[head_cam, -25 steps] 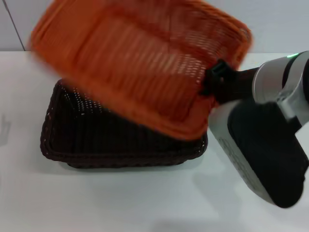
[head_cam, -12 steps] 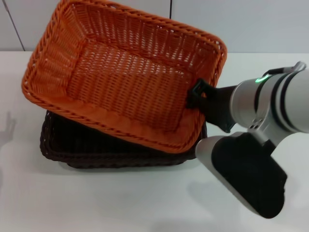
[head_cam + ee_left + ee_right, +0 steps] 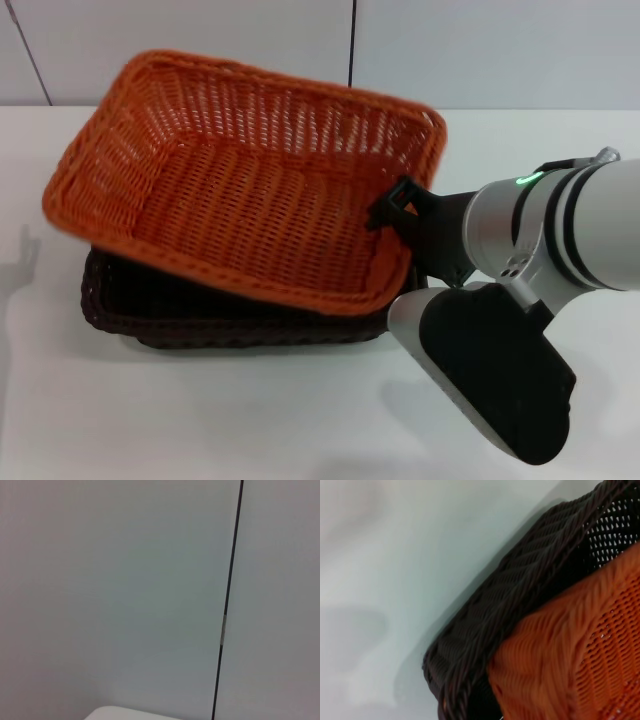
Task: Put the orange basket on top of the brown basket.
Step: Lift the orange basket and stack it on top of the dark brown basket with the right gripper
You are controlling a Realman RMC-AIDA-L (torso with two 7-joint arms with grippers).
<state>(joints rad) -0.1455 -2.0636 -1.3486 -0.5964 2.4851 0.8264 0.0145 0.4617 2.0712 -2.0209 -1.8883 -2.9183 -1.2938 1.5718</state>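
Orange wicker: the rectangular bright orange woven basket point(image 3: 240, 180) has sloped open-weave sides and a braided rim, and shows its open inside to the head camera.
Where it is: it lies tilted and skewed over the rectangular dark brown woven basket point(image 3: 230, 315), near the far edge of the white table point(image 3: 200, 420); its right end is sunk inside the brown rim and its left end juts past it.
Brown basket: only its near rim and left corner show under the orange one; the right wrist view shows the orange wall point(image 3: 580, 655) inside the brown rim point(image 3: 490, 620).
Right gripper point(image 3: 392, 208): closed on the orange basket's right rim.
Left gripper: out of sight.
Open room: bare table along the near edge and toward the left edge; the right arm fills the near right corner.
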